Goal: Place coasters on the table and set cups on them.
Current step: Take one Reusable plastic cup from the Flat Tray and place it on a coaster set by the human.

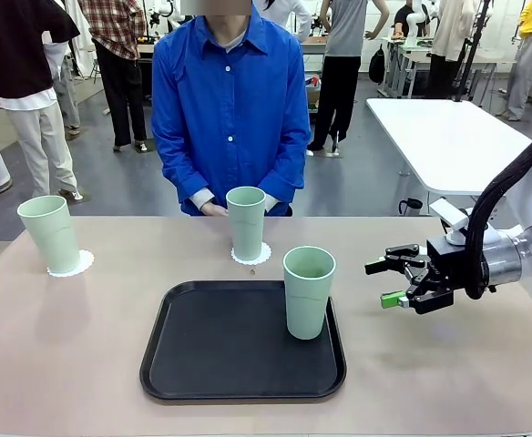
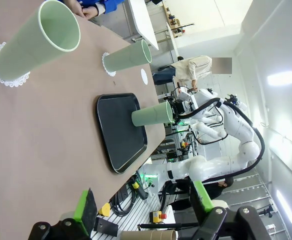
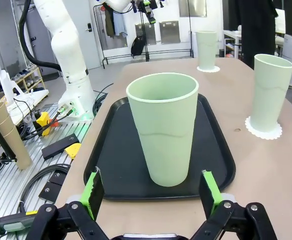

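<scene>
You are looking at the table [image 1: 84,346], which is carrying a black tray [image 1: 220,355]. 1 cup [image 1: 308,291] is standing on the tray's right side, and 2 cups [image 1: 51,233] [image 1: 246,221] are sitting on coasters [image 1: 81,265] [image 1: 264,255]. The right gripper [image 1: 392,282] is hovering spread wide beside the tray cup, gripping nothing. The left gripper [image 2: 143,200] is likewise spreading its jaws, empty.

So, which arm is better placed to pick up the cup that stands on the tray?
The right arm. Its end effector is open, beside the cup on the tray and aimed at it; in the right wrist view the cup stands centred between the fingers.
</scene>
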You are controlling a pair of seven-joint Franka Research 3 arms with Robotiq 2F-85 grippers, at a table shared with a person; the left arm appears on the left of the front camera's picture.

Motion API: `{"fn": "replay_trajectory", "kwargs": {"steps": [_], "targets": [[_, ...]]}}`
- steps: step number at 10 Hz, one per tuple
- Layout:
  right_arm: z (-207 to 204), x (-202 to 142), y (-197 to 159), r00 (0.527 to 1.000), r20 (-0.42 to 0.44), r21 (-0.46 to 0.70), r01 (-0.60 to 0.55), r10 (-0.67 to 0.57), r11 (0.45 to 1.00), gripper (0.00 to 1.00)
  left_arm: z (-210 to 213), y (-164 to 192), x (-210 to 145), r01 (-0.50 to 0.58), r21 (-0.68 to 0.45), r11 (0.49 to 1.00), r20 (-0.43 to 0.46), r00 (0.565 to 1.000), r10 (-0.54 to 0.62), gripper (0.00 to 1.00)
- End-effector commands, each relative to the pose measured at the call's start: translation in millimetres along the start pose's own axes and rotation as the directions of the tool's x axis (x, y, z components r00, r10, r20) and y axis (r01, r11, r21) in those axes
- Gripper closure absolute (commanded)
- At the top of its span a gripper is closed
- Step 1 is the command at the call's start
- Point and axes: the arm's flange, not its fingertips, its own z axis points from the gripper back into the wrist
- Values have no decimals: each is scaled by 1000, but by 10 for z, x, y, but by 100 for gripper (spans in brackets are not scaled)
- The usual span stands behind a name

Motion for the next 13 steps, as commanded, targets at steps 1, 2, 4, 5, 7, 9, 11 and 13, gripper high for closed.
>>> {"fn": "replay_trajectory", "kwargs": {"steps": [1,2,4,5,7,9,11,13], "targets": [[16,14,21,1000,-6,17,-8,8,1000,0,19,-12,-17,6,-9,1000,1,1000,-6,0],[16,14,21,1000,-6,17,-8,8,1000,0,19,-12,-17,6,-9,1000,1,1000,-6,0],[-57,-86,-64,1000,-13,22,-21,21,1000,0,19,-12,-17,6,-9,1000,1,1000,-6,0],[-99,-143,-119,1000,-13,1,-28,28,1000,0,19,-12,-17,6,-9,1000,1,1000,-6,0],[-150,-246,-172,999,9,6,-42,42,999,0,19,-12,-17,6,-9,1000,1,1000,-6,0],[-207,-307,-197,999,18,8,-43,42,999,0,19,-12,-17,6,-9,1000,1,1000,-6,0],[-299,-331,-239,999,36,-5,-23,23,1000,0,19,-12,-17,6,-9,1000,1,1000,-6,0],[-451,-318,-293,999,39,21,-25,24,999,0,19,-12,-17,6,-9,1000,1,1000,-6,0]]}}
